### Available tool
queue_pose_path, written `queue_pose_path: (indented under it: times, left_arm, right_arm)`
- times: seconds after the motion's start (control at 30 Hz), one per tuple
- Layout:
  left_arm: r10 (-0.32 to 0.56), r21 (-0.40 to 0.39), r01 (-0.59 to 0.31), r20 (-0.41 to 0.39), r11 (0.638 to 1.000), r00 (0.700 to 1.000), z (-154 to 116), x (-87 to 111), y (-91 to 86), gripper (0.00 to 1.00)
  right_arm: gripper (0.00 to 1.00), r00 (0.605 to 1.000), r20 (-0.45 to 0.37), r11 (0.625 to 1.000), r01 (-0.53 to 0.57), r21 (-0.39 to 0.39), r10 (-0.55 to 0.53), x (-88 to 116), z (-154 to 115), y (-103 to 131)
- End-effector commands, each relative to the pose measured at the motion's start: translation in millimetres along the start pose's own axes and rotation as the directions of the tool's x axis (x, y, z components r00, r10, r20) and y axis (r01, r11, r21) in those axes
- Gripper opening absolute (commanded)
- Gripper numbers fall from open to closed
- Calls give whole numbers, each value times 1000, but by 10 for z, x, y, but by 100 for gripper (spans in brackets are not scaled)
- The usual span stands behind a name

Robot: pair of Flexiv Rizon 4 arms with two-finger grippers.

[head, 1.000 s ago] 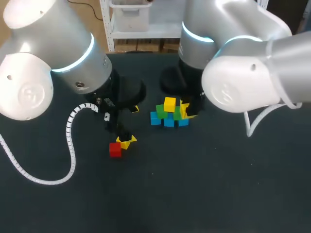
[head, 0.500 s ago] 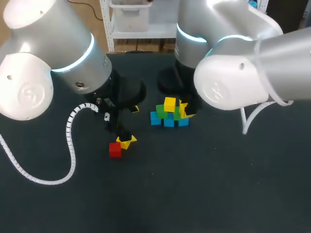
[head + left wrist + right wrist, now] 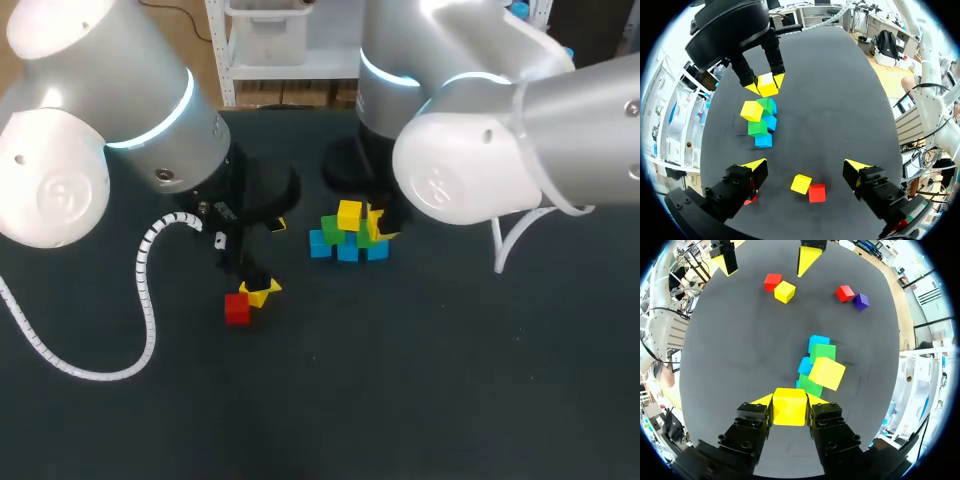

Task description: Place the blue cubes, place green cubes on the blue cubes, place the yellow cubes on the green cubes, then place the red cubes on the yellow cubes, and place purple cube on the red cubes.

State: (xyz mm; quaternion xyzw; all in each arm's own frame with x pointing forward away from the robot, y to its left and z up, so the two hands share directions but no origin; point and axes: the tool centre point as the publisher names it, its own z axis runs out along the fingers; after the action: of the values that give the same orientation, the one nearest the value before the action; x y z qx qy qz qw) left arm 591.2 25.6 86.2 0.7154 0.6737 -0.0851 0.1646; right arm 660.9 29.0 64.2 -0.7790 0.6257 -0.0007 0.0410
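Gripping the held yellow cube (image 3: 789, 406): right gripper (image 3: 790, 401) closed on it, just beside the stack (image 3: 347, 232).
Stack: blue cubes (image 3: 763, 140) at base, green cubes (image 3: 757, 127) above, top yellow cube (image 3: 827, 373) tilted. Left gripper (image 3: 805, 169) open, well apart from the stack, at the loose yellow cube (image 3: 801, 183) touching the red cube (image 3: 816, 193) on the desk.

Bright plain cubes on a dark charcoal counter (image 3: 730, 350)

The right gripper (image 3: 790, 401) is black with yellow tips, and the gripped yellow cube (image 3: 790, 409) matches them. Ahead of it are blue cubes (image 3: 818, 341), green cubes (image 3: 823, 352) and a stacked yellow cube (image 3: 827, 373); further ahead are a second red cube (image 3: 844, 293) and a purple cube (image 3: 861, 301). Between the yellow tips of the left gripper (image 3: 806, 166) are a loose yellow cube (image 3: 801, 183) and a red cube (image 3: 816, 192). Both arms (image 3: 90, 120) are silvery white with a pale blue ring.
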Motion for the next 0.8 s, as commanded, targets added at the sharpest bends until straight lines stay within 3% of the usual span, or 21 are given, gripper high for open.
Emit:
queue_pose_path:
  times: [0.03, 0.8]
  left_arm:
    - [2, 2, -2, 3, 1000, 1000, 5, 8, 9, 100]
    - [2, 2, -2, 3, 1000, 1000, 5, 8, 9, 100]
  right_arm:
    - [0, 1000, 1, 1000, 0, -7, 0, -25, 29, -63]
    - [0, 1000, 15, 1000, -17, -17, 17, -15, 115, -209]
